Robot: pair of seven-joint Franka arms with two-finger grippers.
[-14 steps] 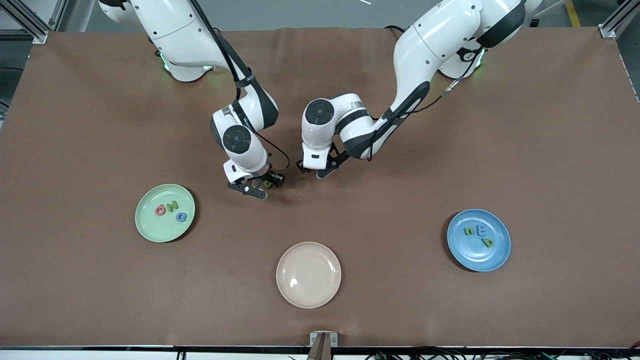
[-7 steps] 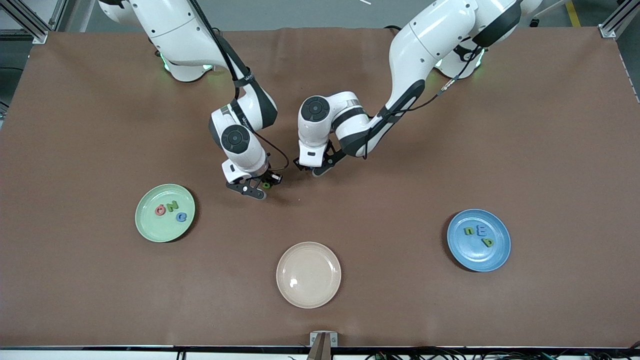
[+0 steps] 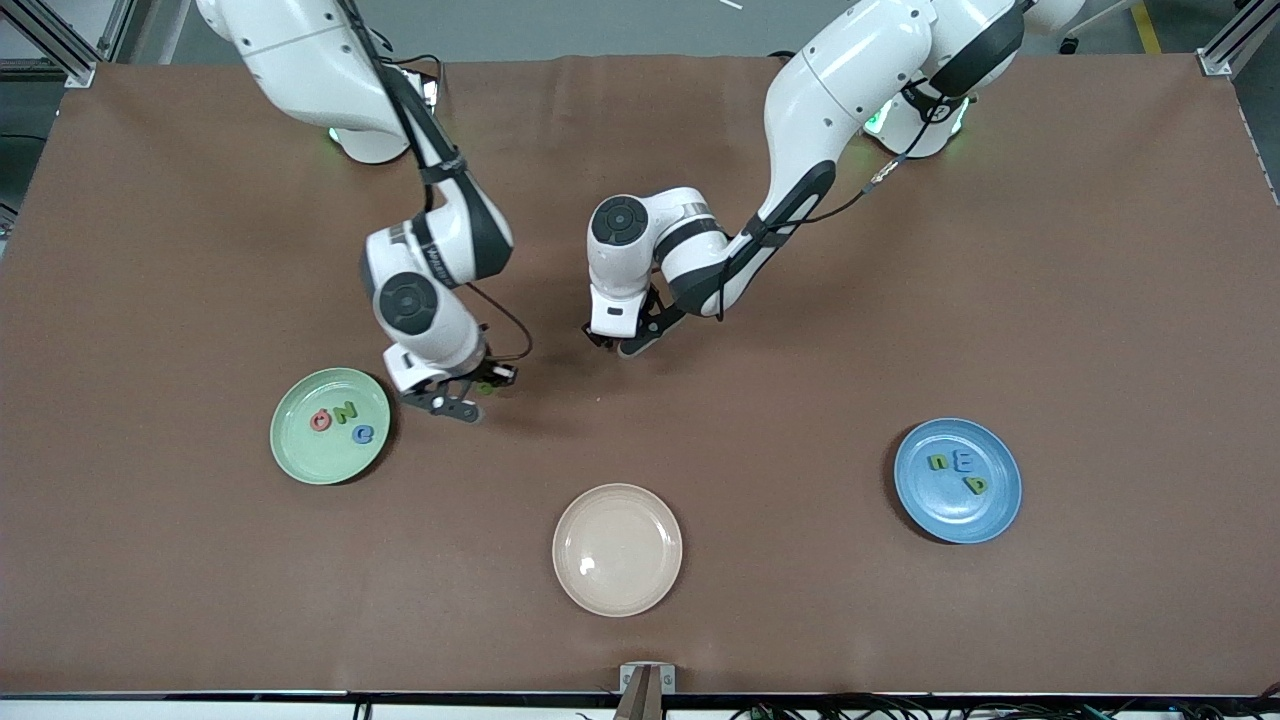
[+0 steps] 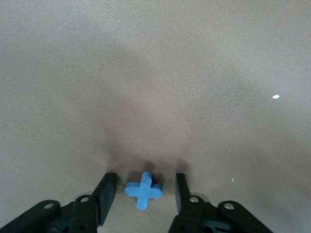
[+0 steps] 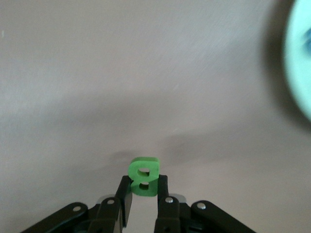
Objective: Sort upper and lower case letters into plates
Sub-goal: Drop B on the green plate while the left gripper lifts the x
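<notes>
Cream plate (image 3: 617, 549): nearest the front camera, at the middle of the brown tabletop (image 3: 1100, 300), with nothing on it.
Blue plate (image 3: 958, 480): farther back, toward the left arm's end; it holds a green n (image 3: 939, 462), a blue m (image 3: 963, 461) and a green p-like letter (image 3: 977, 485).
Mint green plate (image 3: 330, 425): toward the right arm's end; it holds a red Q (image 3: 321, 420), a green N (image 3: 345, 411) and a blue G (image 3: 364, 434).
Right claw (image 3: 478, 394): in the air over bare tabletop just beside the mint green plate, clenched on a green B (image 5: 143, 176) that stands upright between its fingers; the plate's rim shows at the edge of the right wrist view.
Left claw (image 3: 618, 345): down at the tabletop near the middle, its two fingers (image 4: 105, 191) set either side of a blue x (image 4: 143, 190) with a gap on each side, not gripping it.
Blue x: flat on the tabletop, well apart from all three plates.
</notes>
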